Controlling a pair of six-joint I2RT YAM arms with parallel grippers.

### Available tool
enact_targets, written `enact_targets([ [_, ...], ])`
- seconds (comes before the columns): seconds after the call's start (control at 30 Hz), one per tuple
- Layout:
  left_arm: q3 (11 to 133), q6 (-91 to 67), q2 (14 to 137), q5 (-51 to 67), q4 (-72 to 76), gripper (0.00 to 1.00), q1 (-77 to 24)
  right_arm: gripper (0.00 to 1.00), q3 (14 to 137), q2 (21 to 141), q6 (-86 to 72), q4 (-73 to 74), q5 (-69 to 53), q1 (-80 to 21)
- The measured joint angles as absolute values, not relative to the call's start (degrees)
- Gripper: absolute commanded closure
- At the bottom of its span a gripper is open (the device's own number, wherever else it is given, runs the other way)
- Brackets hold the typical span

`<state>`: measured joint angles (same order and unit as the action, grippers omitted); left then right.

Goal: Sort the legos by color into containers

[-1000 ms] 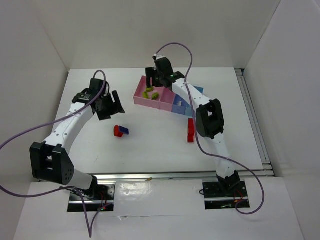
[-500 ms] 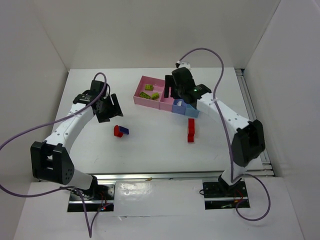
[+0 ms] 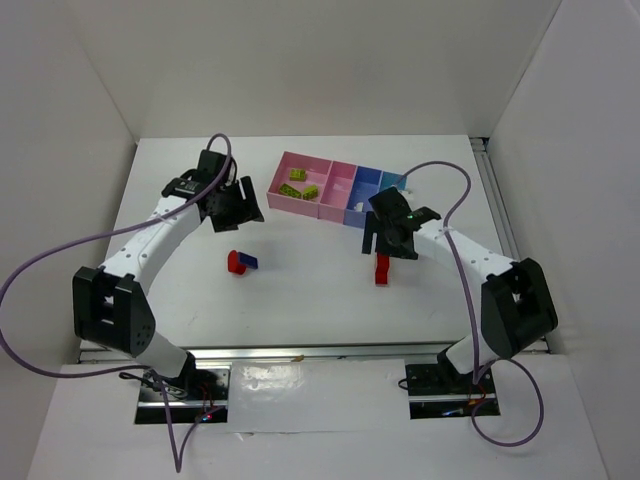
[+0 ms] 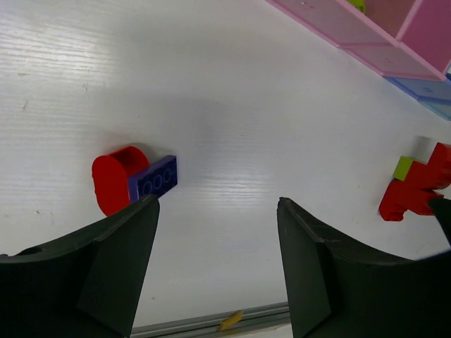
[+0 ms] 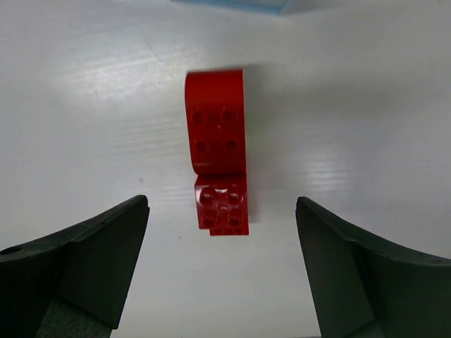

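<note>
Since a second ago the left arm has crept toward the containers [image 3: 318, 170], and the right arm has swung down off them. The left gripper [image 4: 216, 204], jaws apart and empty, hovers near the red-and-blue pair [image 4: 134, 182] mid-table. The right gripper [image 5: 222, 204], wide and empty, straddles the red lego [image 5: 218, 151] just before the blue bins [image 3: 368, 180]. It looks light, hard and slick, maybe green-tipped; pinch its long sides. Open table [image 3: 300, 290] all around.

The left tool [image 4: 216, 204], fingers apart, hangs near joined red and blue legos [image 4: 134, 179].

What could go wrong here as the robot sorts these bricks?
The red brick stack under the open right gripper seems to carry a lime-green piece; binning it whole would mix colours. The dark blue brick touches a red piece, so the left gripper might nudge both.
</note>
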<state>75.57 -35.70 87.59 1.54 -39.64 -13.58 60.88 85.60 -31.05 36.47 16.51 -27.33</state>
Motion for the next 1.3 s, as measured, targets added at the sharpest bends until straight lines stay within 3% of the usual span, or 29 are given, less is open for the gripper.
enact_targets([
  [0.07, 76.0, -35.5, 87.6, 1.7, -39.0, 0.21, -14.2, 0.12, 59.3, 85.6, -31.1, 36.7, 15.0, -27.3],
  [0.23, 77.0, -34.7, 88.3, 2.1, -38.4, 0.23, -14.3, 0.31, 56.6, 85.7, -30.2, 35.6, 12.6, -26.9],
  [0.3, 77.2, -34.7, 88.8, 2.4, -38.4, 0.23, -14.3, 0.33, 56.5, 86.1, -29.6, 35.4, 12.0, -26.5],
  [0.43, 77.3, -34.7, 89.5, 2.9, -38.4, 0.23, -14.4, 0.56, 56.5, 88.7, -28.3, 33.6, 11.5, -25.6],
  [0.57, 77.4, -34.7, 89.8, 3.6, -38.5, 0.23, -14.4, 0.70, 56.7, 89.7, -27.2, 32.8, 11.1, -25.5],
  [0.77, 80.7, -31.4, 91.2, 10.7, -38.4, 0.20, -14.4, 0.72, 57.0, 88.1, -24.1, 32.5, 5.7, -25.4],
  [0.97, 82.9, -22.5, 92.7, 28.6, -36.9, 0.19, -14.6, 0.72, 58.0, 78.0, -20.3, 29.0, -14.2, -22.0],
  [1.3, 82.9, -14.4, 92.8, 51.2, -36.4, 0.16, -18.2, 0.72, 61.5, 77.3, -18.2, 23.5, -42.2, -18.2],
])
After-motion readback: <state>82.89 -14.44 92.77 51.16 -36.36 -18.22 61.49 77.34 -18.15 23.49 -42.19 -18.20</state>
